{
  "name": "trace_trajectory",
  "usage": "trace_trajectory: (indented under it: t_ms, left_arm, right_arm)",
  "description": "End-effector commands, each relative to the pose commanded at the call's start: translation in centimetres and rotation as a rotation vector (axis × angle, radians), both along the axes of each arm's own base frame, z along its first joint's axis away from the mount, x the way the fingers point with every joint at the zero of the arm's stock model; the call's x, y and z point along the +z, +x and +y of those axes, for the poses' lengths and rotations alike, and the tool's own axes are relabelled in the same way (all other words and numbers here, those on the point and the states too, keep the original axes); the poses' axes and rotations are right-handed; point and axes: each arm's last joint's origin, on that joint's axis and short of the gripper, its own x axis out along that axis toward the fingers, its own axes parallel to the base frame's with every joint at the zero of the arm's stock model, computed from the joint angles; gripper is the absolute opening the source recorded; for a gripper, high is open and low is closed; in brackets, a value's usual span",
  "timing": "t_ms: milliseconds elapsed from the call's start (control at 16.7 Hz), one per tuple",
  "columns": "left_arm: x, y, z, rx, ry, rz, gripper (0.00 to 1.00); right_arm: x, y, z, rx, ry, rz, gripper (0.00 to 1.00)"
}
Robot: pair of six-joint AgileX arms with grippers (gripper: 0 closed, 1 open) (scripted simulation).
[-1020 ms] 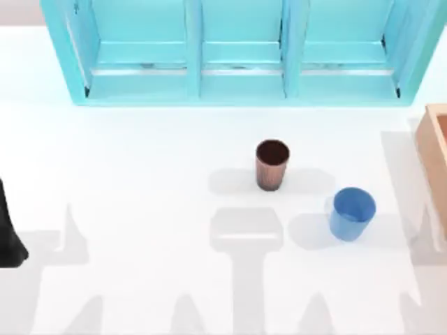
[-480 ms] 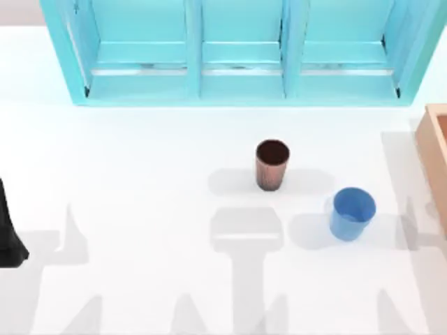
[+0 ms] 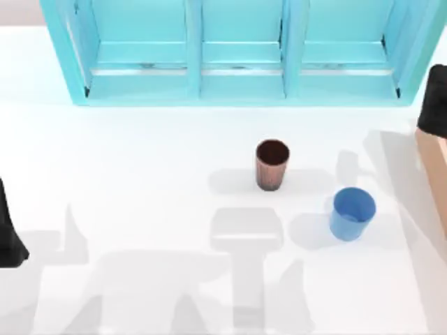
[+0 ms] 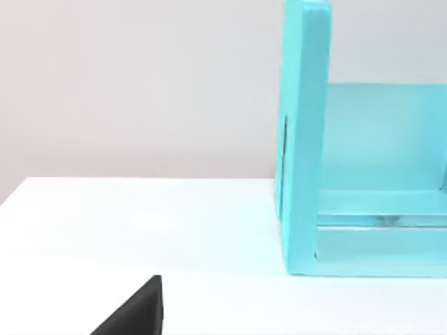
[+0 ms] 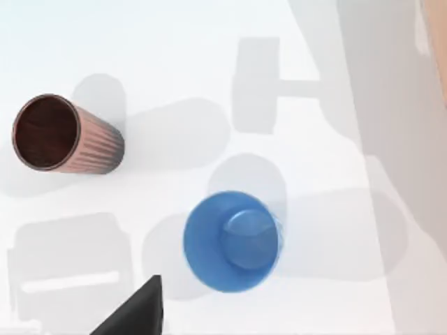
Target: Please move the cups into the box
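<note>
The reddish-brown ribbed cup stands upright near the table's middle. The blue cup stands upright to its right and a little nearer the front. The tan box shows as a strip at the table's right edge. My right arm hangs dark over the box's far end, well apart from both cups. Its wrist view looks down on the blue cup and the brown cup, with a dark wedge of that arm's hardware at the edge. My left arm sits at the left edge.
A big turquoise shelf unit spans the back of the table; its end panel is close in the left wrist view. White tabletop lies between the cups and the left arm.
My right arm has come into the top view at the right edge, above the box's far end. Its shadows have shifted across the table. Neither cup has moved, nor has the left arm.
</note>
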Motion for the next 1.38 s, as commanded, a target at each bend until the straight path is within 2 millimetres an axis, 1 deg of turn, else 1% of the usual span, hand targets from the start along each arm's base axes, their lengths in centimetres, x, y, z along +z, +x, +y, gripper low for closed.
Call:
trace_trajectory:
  t_ms: [120, 240, 420, 600, 780, 1020, 1200, 1380]
  left_arm:
    - [0.0, 0.0, 0.0, 0.0, 0.0, 0.0, 1.0]
    - [0.0, 0.0, 0.0, 0.0, 0.0, 0.0, 1.0]
    - [0.0, 0.0, 0.0, 0.0, 0.0, 0.0, 1.0]
    - [0.0, 0.0, 0.0, 0.0, 0.0, 0.0, 1.0]
    - [0.0, 0.0, 0.0, 0.0, 0.0, 0.0, 1.0]
    - [0.0, 0.0, 0.0, 0.0, 0.0, 0.0, 1.0]
    - [0.0, 0.0, 0.0, 0.0, 0.0, 0.0, 1.0]
    - [0.0, 0.0, 0.0, 0.0, 0.0, 0.0, 1.0]
  right_arm:
    - [0.8, 3.5, 2.8, 0.002, -0.02, 0.137, 1.0]
    - [0.7, 6.7, 5.9, 0.005, -0.058, 0.257, 1.0]
    - [-0.8, 10.7, 10.5, 0.016, -0.128, 0.39, 1.0]
    - [-2.8, 13.3, 14.5, 0.041, -0.184, 0.457, 1.0]
    - [-4.1, 14.8, 17.6, 0.083, -0.209, 0.464, 1.0]
    - [-5.3, 15.6, 20.5, 0.15, -0.218, 0.441, 1.0]
    - [-6.0, 15.8, 21.7, 0.183, -0.225, 0.436, 1.0]
    - [-6.0, 15.8, 21.8, 0.186, -0.226, 0.436, 1.0]
